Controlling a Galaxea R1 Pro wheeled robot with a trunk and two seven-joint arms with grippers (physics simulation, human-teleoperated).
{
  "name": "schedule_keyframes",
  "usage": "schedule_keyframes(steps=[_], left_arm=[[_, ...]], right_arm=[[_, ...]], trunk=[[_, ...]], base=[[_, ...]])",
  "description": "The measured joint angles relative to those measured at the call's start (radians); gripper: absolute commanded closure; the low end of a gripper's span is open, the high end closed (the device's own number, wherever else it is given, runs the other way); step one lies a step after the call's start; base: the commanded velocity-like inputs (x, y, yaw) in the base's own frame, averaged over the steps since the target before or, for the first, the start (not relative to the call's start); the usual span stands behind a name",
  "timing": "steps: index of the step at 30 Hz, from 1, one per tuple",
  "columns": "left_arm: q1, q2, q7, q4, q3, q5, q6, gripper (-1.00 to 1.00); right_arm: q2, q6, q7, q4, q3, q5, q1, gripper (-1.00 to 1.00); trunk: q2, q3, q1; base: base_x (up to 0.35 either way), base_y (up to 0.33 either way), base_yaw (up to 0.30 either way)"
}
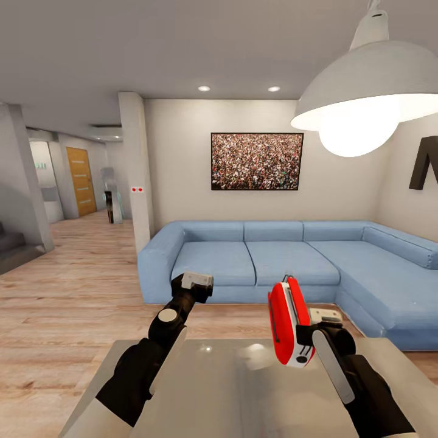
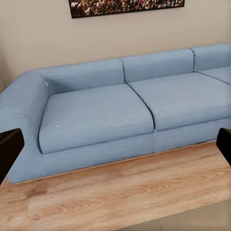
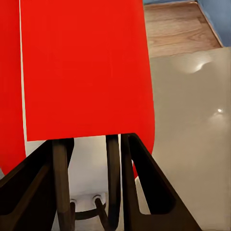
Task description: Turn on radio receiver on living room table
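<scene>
The red radio receiver [image 1: 288, 321] with a white end panel hangs tilted above the glossy grey table [image 1: 231, 389], held up by my right gripper [image 1: 309, 333], which is shut on it. In the right wrist view the radio's red face [image 3: 82, 67] rises between the dark fingers [image 3: 144, 192], with its thin metal handle [image 3: 111, 183] down between them and the table top [image 3: 192, 120] beyond. My left gripper [image 1: 198, 280] hovers open over the table's far edge, pointing at the sofa, with nothing between its fingertips [image 2: 7, 149].
A blue corner sofa [image 1: 274, 255] stands just past the table on light wood floor [image 2: 120, 192]. A crowd picture [image 1: 257, 161] hangs on the white wall. The big grey dome lamp [image 1: 371, 91] hangs at upper right. A hallway with an orange door [image 1: 81, 180] opens to the left.
</scene>
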State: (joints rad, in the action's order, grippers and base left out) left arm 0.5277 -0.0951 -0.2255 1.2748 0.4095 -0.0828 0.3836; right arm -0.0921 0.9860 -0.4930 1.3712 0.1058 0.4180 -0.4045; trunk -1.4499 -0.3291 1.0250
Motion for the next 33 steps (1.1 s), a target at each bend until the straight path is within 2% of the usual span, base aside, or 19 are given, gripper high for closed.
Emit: schedule_keyframes(steps=[23,33], left_arm=[[0.0,0.0,0.0,-0.002,0.0,0.0,0.0,-1.0],[0.0,0.0,0.0,-0.003,0.0,0.0,0.001,-1.0]], right_arm=[[0.0,-0.001,0.0,-0.043,0.003,0.002,0.0,1.0],[0.001,-0.001,0.0,-0.044,0.003,0.002,0.0,1.0]], trunk=[[0.0,0.0,0.0],[0.0,-0.013,0.0]], base=[[0.0,0.0,0.0],[0.0,0.0,0.0]])
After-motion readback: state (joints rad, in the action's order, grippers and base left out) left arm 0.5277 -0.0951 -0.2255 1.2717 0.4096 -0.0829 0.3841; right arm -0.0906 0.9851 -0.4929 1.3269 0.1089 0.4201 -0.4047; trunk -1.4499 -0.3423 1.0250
